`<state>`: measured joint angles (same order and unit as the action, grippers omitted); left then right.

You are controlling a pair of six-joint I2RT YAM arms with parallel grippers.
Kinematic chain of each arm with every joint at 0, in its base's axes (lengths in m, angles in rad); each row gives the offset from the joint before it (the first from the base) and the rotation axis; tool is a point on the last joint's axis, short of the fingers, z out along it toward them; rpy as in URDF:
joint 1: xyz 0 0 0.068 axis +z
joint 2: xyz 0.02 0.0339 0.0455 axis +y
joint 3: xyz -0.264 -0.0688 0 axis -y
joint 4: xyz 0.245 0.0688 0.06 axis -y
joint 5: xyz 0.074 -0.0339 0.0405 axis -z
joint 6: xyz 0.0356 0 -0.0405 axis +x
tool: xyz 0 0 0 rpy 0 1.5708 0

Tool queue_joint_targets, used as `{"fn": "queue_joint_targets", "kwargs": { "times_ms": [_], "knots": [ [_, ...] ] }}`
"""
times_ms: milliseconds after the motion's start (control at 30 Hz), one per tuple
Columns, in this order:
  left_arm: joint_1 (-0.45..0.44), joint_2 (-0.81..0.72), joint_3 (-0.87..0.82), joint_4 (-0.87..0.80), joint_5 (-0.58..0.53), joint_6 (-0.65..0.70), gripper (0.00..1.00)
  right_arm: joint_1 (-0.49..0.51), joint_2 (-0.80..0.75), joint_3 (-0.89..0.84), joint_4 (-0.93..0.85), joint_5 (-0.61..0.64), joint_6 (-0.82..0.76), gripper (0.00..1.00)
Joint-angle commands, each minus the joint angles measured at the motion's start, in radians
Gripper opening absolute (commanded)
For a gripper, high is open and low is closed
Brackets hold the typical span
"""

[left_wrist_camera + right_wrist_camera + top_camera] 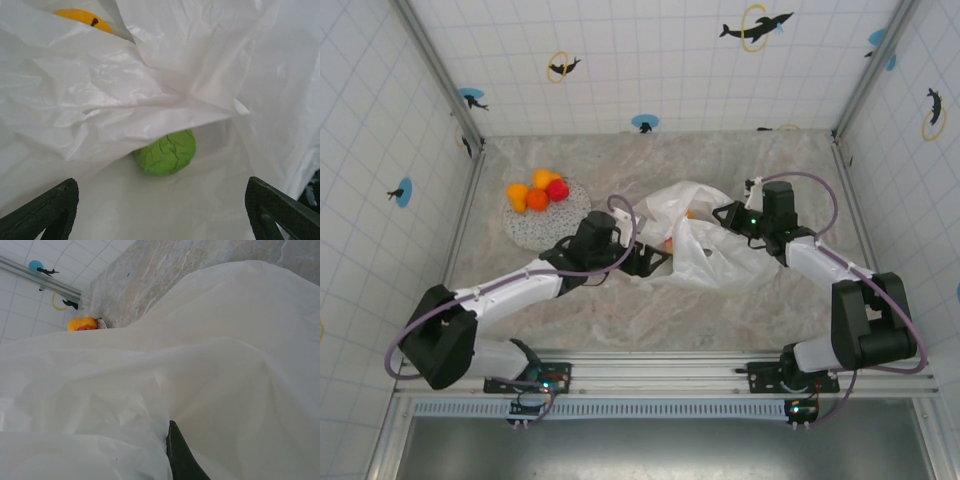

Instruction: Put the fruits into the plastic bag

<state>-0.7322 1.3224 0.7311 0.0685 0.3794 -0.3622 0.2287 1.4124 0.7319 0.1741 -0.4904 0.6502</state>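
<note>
The plastic bag (695, 235) lies crumpled at the table's middle. My left gripper (655, 262) is at its mouth, open and empty. In the left wrist view its fingers (55, 205) stand wide apart inside the bag (165, 65), with the green apple (167, 152) lying just ahead under a fold. An orange fruit (82, 17) peeks over the film behind. My right gripper (725, 215) is shut on the bag's far edge; one finger (182, 455) shows pinched against the film (210, 355). Several fruits (538, 192), orange, yellow and red, sit on the plate.
The speckled grey plate (545, 228) stands at the back left, close to my left arm. The fruits on the plate (82, 324) also show beyond the bag in the right wrist view. Tiled walls enclose the marbled table (620, 310).
</note>
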Motion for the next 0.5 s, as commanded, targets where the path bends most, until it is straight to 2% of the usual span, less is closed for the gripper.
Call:
{"fn": "queue_joint_targets", "kwargs": {
  "times_ms": [0, 100, 167, 400, 467],
  "knots": [
    [0.03, -0.07, -0.013, -0.042, 0.096, 0.04, 0.87, -0.003, -0.009, -0.012, 0.008, 0.009, -0.012, 0.0],
    [0.092, -0.151, -0.026, -0.022, 0.128, 0.005, 0.84, -0.003, -0.009, -0.012, 0.011, 0.005, -0.011, 0.0],
    [0.141, -0.197, -0.023, -0.028, 0.102, -0.014, 0.83, -0.003, -0.01, -0.012, 0.014, 0.003, -0.008, 0.0],
    [0.251, -0.22, 0.075, -0.189, -0.275, -0.029, 0.85, -0.002, -0.014, -0.012, 0.033, -0.007, 0.0, 0.0],
    [0.296, -0.208, 0.094, -0.217, -0.328, -0.042, 0.86, 0.001, -0.017, -0.012, 0.034, -0.007, -0.001, 0.0]
  ]
}}
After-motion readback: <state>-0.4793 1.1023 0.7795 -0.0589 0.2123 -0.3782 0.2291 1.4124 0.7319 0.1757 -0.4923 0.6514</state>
